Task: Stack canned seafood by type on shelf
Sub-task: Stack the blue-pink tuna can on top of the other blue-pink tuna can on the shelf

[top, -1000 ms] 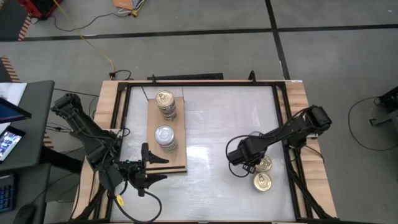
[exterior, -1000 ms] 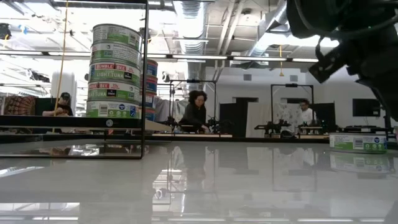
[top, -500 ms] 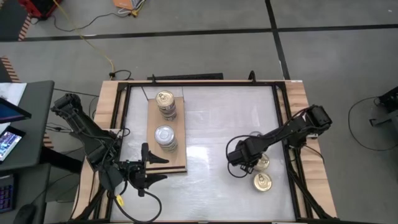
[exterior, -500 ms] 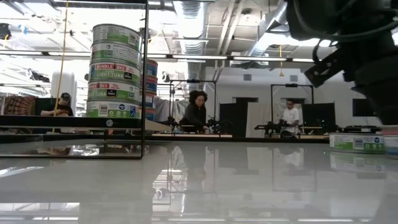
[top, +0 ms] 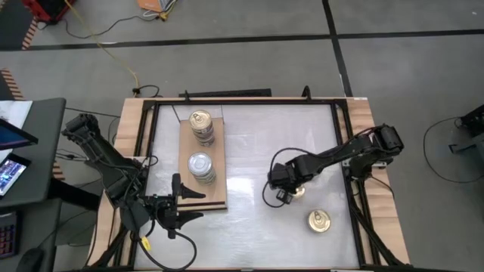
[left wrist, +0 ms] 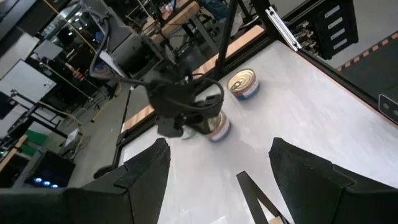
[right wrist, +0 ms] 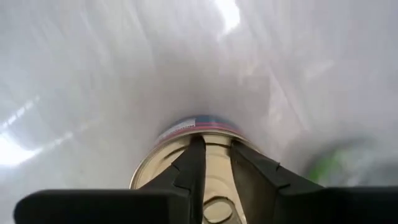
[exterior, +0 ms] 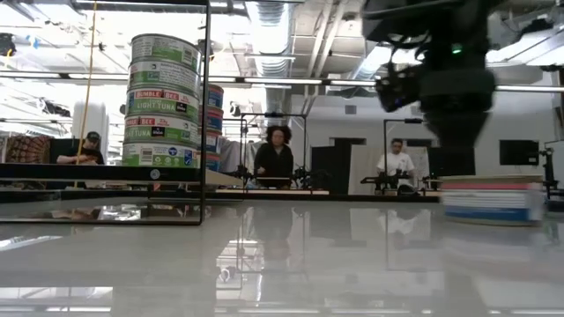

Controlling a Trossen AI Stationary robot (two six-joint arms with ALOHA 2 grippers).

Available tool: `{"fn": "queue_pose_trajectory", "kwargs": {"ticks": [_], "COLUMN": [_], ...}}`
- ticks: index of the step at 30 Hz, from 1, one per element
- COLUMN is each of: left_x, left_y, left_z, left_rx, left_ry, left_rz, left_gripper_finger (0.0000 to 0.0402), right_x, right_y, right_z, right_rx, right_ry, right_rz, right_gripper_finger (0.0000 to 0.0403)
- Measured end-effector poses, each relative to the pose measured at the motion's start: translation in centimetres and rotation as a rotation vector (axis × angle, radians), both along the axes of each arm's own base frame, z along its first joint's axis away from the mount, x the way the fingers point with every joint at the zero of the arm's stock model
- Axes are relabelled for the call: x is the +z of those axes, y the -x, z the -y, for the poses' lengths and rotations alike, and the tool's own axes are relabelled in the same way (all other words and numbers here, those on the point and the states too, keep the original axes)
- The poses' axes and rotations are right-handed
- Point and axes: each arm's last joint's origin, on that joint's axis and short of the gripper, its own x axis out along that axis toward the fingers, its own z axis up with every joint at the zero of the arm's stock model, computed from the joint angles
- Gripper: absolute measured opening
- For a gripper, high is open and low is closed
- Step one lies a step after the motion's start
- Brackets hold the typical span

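On the shelf (top: 215,193) at the table's left stand two stacks of tins, a gold-topped one (top: 200,125) farther off and a silver-topped one (top: 201,165) nearer. The low view shows the stacks (exterior: 163,101) in front of the room beyond. My right gripper (top: 281,189) is at mid-table, shut on a gold-topped tin (top: 296,191) with a blue and red label (exterior: 493,198). A second loose gold-topped tin (top: 319,221) rests flat on the table nearer the right. My left gripper (top: 193,204) waits open at the shelf's near edge. My right gripper (right wrist: 217,149) comes at the tin from above, pointing down. Its two fingers (right wrist: 194,165) stand close together over the gold lid (right wrist: 216,171), with the pull ring (right wrist: 217,205) between them. What they pinch cannot be told. The lid faces up; whether the tin is clear of the table cannot be told.
Wooden side rails (top: 370,151) and a black frame (top: 242,102) border the white tabletop. The table's middle (top: 249,151) between shelf and right gripper is bare. People stand at benches in the room beyond (exterior: 275,158).
My right gripper has gone toward the table's left and slightly down, tipping until it points straight down. The gold-topped tin has gone with it, away from the other loose tin, which stayed in place.
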Motion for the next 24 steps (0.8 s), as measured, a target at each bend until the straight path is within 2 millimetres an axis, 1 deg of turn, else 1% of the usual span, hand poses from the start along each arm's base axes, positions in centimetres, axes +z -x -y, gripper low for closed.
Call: {"fn": "queue_pose_trajectory", "kwargs": {"ticks": [3,7,9,13,16,18,20,24], "left_x": [0.0,0.0,0.0,-0.2,-0.2,-0.2,-0.2,-0.2], "left_y": [0.0,0.0,0.0,0.0,0.0,0.0,0.0,0.0], "left_z": [0.0,0.0,0.0,0.0,0.0,0.0,0.0,0.0], "left_rx": [0.000,0.000,0.000,0.008,0.012,0.014,0.011,-0.001], "left_ry": [0.000,-0.001,-0.001,-0.010,-0.004,0.006,0.012,0.017], "left_rz": [0.000,-0.001,-0.001,-0.002,0.000,-0.001,-0.001,-0.005], "left_gripper_finger": [0.0264,0.0264,0.0264,0.0264,0.0264,0.0264,0.0264,0.0264], "right_x": [0.0,0.2,0.6,2.3,3.2,3.2,3.1,1.4], "right_y": [-0.8,-1.8,-1.9,-1.0,0.1,0.5,0.6,1.3], "right_z": [1.0,2.2,2.6,3.3,3.7,4.1,4.6,5.6], "right_rx": [0.017,0.048,0.060,0.045,0.036,0.026,0.023,0.014], "right_ry": [0.045,0.163,0.188,0.188,0.186,0.173,0.158,0.126], "right_rz": [0.064,0.156,0.185,0.208,0.164,0.136,0.144,0.120], "right_gripper_finger": [0.0113,0.0111,0.0111,0.0111,0.0111,0.0111,0.0111,0.0111]}}
